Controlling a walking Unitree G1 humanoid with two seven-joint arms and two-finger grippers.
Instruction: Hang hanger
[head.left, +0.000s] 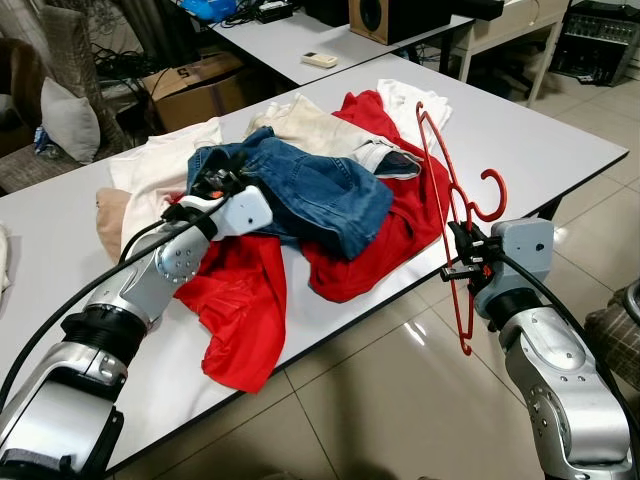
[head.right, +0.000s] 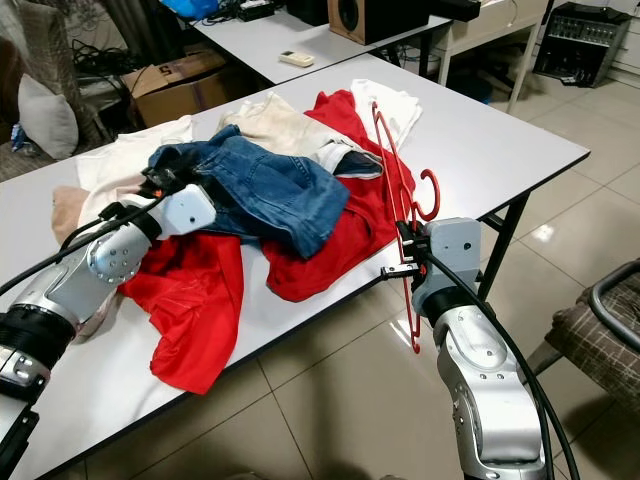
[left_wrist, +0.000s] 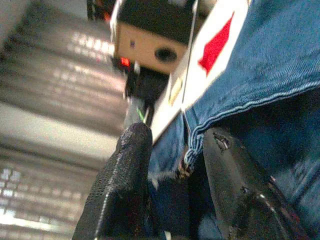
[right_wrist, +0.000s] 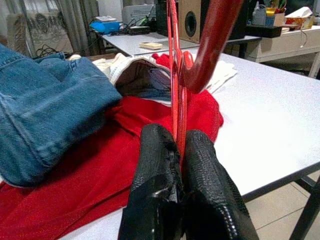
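**Red hanger held off the table's edge**

The right gripper (head.left: 462, 262) pinches the red hanger (head.left: 447, 196) upright beside the table (head.left: 560, 140). The left gripper (head.left: 212, 186), fingers spread, digs into blue jeans (head.left: 320, 195) heaped over red cloth (head.left: 235, 300) and pale garments (head.left: 160, 160).

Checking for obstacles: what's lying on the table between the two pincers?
Blue jeans atop a red garment, in both eye views, between left pincer and right pincer gripping the red hanger.
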